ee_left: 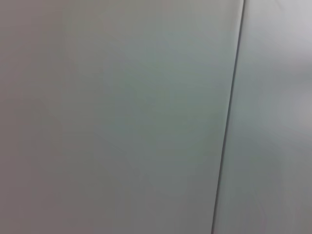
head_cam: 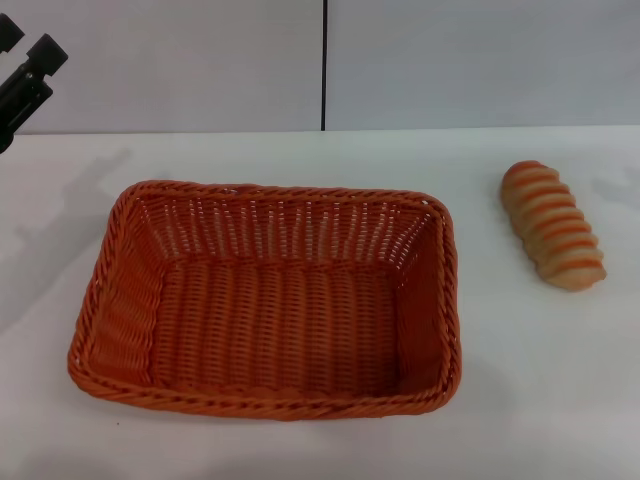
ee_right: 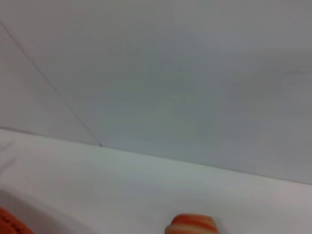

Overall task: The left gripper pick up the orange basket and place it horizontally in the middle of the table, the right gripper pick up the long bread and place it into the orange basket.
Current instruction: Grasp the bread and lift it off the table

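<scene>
Sitting flat mid-table (head_cam: pixel 300 450), long side across: basket (head_cam: pixel 270 300), holding nothing. Bread (head_cam: pixel 553 225) is lying well to its right, apart. Left gripper (head_cam: pixel 25 75) is hanging up at far left, fingers spread, gripping nothing. Right gripper isn't showing.

Left pincer (head_cam: pixel 25 62) cut by head view's edge; long bread (ee_right: pixel 191 224) cropped in right wrist view.

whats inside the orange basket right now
Nothing: the orange basket shows only its bare woven floor and walls. The long bread lies on the table to its right, apart from it. Whatever is under the basket is covered.
</scene>
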Controlling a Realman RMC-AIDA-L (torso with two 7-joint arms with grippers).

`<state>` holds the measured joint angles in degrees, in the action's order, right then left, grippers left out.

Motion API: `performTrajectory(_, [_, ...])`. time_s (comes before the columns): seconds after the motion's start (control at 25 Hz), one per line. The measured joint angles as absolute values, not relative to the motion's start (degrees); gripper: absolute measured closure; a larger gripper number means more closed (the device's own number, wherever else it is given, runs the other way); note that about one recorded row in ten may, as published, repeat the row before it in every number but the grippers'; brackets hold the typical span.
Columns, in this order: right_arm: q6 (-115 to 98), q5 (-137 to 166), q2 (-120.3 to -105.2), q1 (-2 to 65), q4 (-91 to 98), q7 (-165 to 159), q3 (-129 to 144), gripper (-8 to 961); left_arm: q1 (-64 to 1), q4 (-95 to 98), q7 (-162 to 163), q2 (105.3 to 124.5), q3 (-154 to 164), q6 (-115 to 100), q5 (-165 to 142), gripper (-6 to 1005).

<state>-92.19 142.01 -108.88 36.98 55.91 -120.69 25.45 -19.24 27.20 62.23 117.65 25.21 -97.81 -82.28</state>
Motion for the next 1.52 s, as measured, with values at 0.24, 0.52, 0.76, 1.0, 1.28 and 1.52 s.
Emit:
performTrajectory(0.24, [-91.2, 143.0, -109.24, 38.0, 56.5, -123.7, 32.5, 319, -19.8, 27.2, 62.9, 117.42, 25.6, -97.5, -82.6, 286])
performTrajectory(0.52, [-88.7, 143.5, -109.85, 38.7, 55.9, -126.0, 37.2, 310, -19.6, 27.0, 62.4, 117.60, 25.6, -97.3, -82.6, 286])
performTrajectory(0.76, [-85.1, 143.7, -111.03, 39.6, 54.0, -127.3, 43.0, 135, -19.4, 26.8, 62.4, 117.72, 25.8, -97.2, -82.6, 286])
performTrajectory(1.0, [-82.2, 144.0, -111.18, 41.4, 48.3, -127.4, 46.1, 138, -19.1, 26.7, 62.5, 117.77, 26.2, -97.5, -82.7, 286])
performTrajectory(1.28, [-79.6, 146.6, -111.57, 43.1, 44.2, -127.4, 46.4, 141, -18.8, 26.7, 62.4, 117.75, 26.2, -97.5, -82.7, 286])
performTrajectory(1.52, [-78.7, 146.6, -111.74, 43.7, 42.3, -127.4, 47.0, 144, -18.7, 26.2, 62.4, 117.67, 26.4, -97.5, -82.6, 286])
